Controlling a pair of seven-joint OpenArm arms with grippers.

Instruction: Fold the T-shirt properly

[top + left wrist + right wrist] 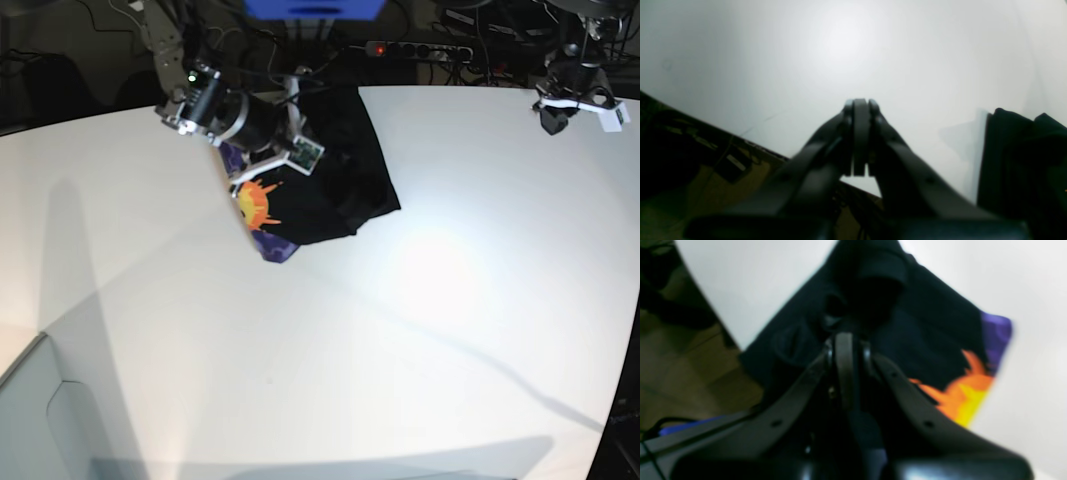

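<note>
On the white tabletop (420, 300), the black cotton T-shirt with sun print (335, 185) lies below the right gripper (848, 336), which is closed, grip unclear; the left gripper (860, 103) is closed, empty.

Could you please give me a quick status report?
Left claw shut, empty. Right claw over bunched T-shirt, grip unclear. Nothing blocking on table.

The base view looks down from high above onto the wide white table (430, 300), taking in the crumpled black cloth T-shirt (330, 180) at the table's far side. The right wrist view sits close behind its closed black gripper (846, 340), facing that shirt from very near. The left wrist view looks past its closed black gripper (860, 106) across bare tabletop, the shirt at its right edge.
</note>
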